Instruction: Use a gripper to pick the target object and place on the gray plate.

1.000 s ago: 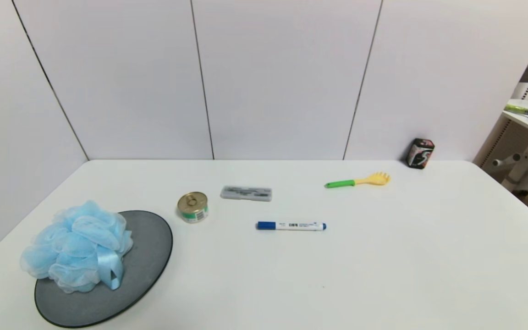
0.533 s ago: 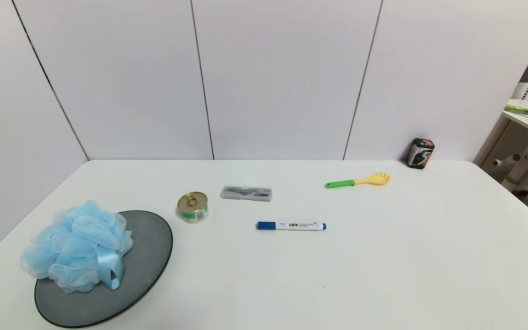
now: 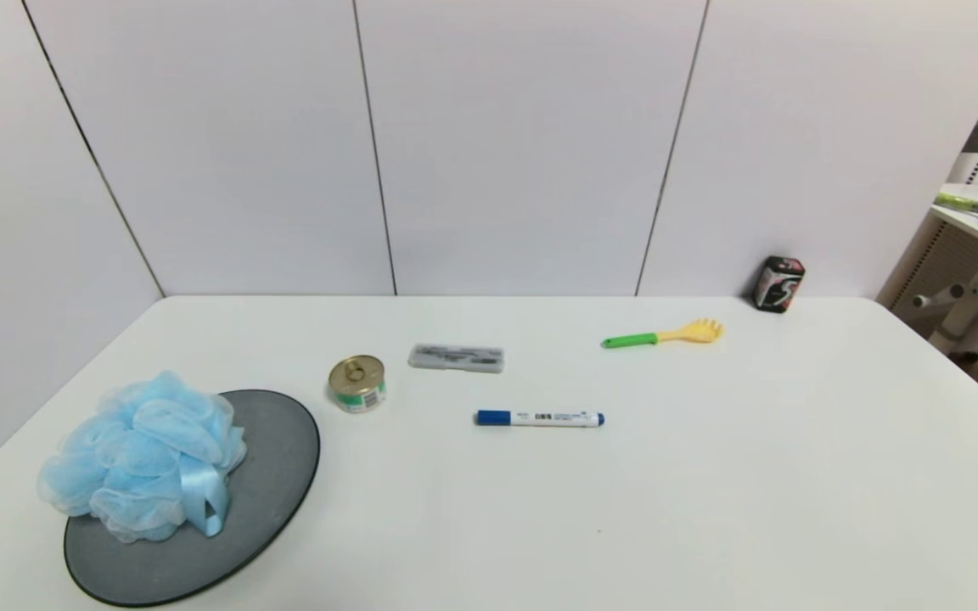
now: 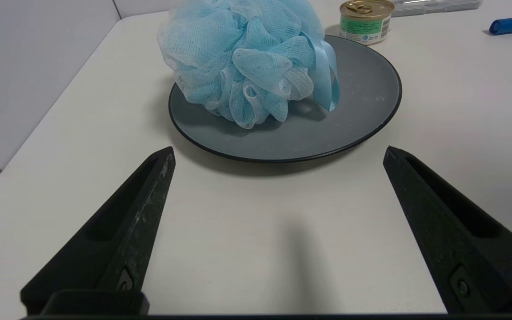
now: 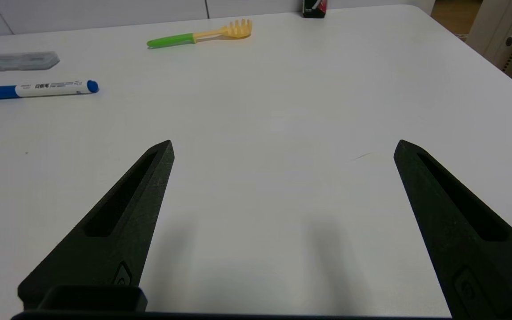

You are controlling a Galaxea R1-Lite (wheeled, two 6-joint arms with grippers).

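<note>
The fluffy light-blue bath pouf (image 3: 143,456) with its ribbon loop rests on the gray plate (image 3: 268,475) at the table's front left, overhanging the plate's left rim. It also shows in the left wrist view (image 4: 247,62) on the plate (image 4: 354,102). My left gripper (image 4: 278,151) is open and empty, low over the bare table short of the plate's near rim. My right gripper (image 5: 282,144) is open and empty over bare table on the right. Neither gripper shows in the head view.
A small can (image 3: 357,383) stands just right of the plate. A gray flat case (image 3: 456,357), a blue marker (image 3: 539,417), a green-and-yellow pasta fork (image 3: 663,335) and a small dark box (image 3: 778,283) lie farther back and right. White walls close the back and left.
</note>
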